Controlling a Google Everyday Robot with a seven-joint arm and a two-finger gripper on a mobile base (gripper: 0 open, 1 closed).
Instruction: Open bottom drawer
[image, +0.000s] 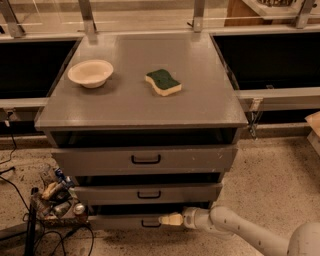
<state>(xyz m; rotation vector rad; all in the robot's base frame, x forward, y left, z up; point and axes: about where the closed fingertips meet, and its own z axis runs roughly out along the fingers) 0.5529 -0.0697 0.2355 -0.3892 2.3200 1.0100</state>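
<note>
On cabinet top (200, 102): bowl (90, 73), sponge (163, 82) | gripper (168, 219) at bottom drawer (115, 221) | speckled floor (272, 170)

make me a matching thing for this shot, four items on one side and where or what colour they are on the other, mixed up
Column 1
1. bowl
2. sponge
3. bottom drawer
4. gripper

Column 2
a. at the lowest black handle, reaching in from the right
b. green on top, pale underneath
c. left part of the cabinet top
d. slimmest grey front, under the other two

Pairs: 1-c, 2-b, 3-d, 4-a
</note>
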